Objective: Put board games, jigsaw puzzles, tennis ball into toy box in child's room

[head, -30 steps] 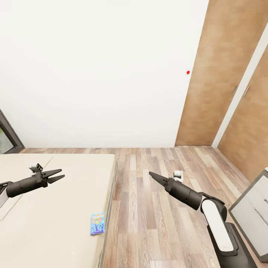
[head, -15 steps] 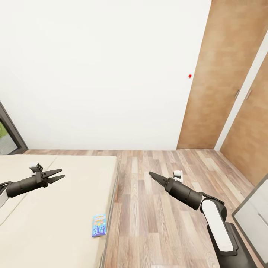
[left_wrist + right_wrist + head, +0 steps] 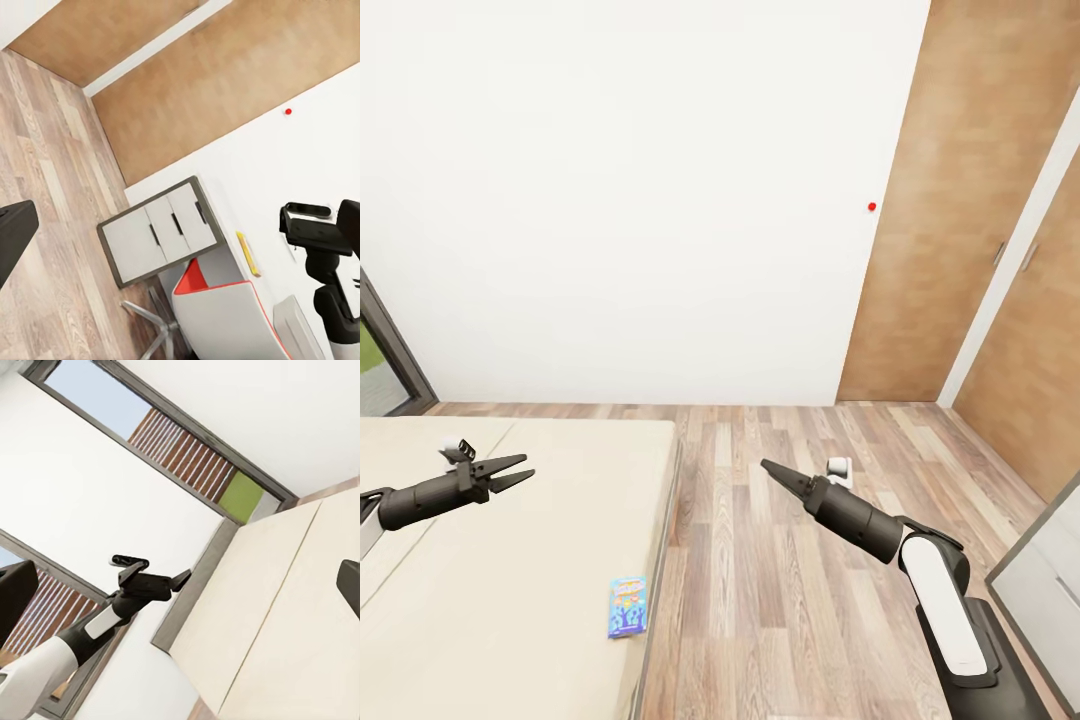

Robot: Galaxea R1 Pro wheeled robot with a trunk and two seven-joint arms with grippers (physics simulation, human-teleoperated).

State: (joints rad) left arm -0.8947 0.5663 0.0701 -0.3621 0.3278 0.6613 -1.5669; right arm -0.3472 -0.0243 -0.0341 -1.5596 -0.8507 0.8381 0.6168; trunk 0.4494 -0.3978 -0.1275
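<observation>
White wall and wood-plank floor take up most of the head view, with tall wooden doors (image 3: 970, 200) on the right and the bed (image 3: 510, 540) low on the left. Compared with a second ago the whole picture has slid: the doors and the red dot on the wall sit a little further right and lower, and more of the dark window frame shows at the left edge, so the camera has turned slightly while the things lie where they were. That suggests the robot is lining up on the bed. A small blue board game (image 3: 627, 606) lies flat near the mattress's floor-side edge. The left end effector (image 3: 510, 472) hovers over the bed with its fingers parted and empty, well apart from the game. The right end effector (image 3: 772, 470) hangs over the floor, fingers parted wide, holding nothing. A grey drawer cabinet (image 3: 161, 231) shows in the left wrist view.
</observation>
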